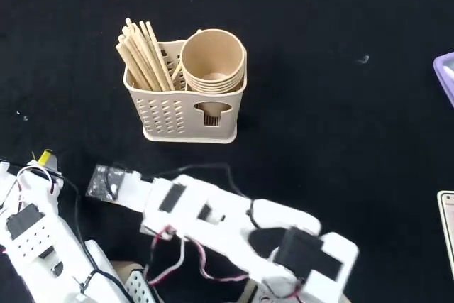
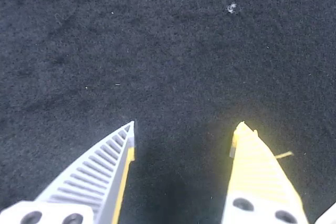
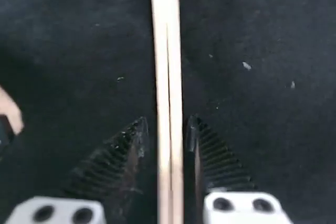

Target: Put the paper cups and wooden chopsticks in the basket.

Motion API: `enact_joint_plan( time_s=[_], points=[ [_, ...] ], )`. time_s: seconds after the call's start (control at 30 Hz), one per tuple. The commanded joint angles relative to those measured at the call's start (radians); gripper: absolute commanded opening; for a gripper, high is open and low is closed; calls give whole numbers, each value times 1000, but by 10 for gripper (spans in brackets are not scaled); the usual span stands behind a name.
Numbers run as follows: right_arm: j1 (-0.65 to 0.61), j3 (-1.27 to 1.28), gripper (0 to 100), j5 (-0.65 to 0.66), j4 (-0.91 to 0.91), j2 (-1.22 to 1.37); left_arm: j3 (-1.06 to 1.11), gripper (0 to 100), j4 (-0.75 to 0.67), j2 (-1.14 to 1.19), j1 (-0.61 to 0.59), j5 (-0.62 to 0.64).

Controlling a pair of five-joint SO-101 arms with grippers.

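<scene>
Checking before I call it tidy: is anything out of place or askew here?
One pair of wooden chopsticks is not in the basket; it runs through the right gripper. The basket stands upright, paper cups nested inside. Nothing looks spilled or damaged.

Honestly, there's nothing you can read in any of these views: no legible text, labels, numbers or signs. The closest you get is the pale card-like thing (image 1: pixel 447 219) at the right edge of the table in the high view. It's cut off by the frame, and any print on it is too small to make out.
</scene>
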Motion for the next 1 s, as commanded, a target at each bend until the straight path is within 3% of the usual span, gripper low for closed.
enact_joint_plan(
  time_s=[0.0, 0.17, 0.33, 0.53, 0.97],
  points=[
    [57, -145, 132, 58, 91, 79, -13, 292, -3, -15, 8, -8],
    [49, -168, 125, 109, 149, 120, -13, 292, -3, -15, 8, -8],
    [-31, -166, 7, 265, 258, 127, -13, 292, -3, -15, 8, -8],
    [14, -176, 11, 210, 281, 77, -13, 292, -3, -15, 4, -8],
    [236, -185, 11, 207, 517, -598, -13, 292, -5, -15, 7, -8]
  ],
)
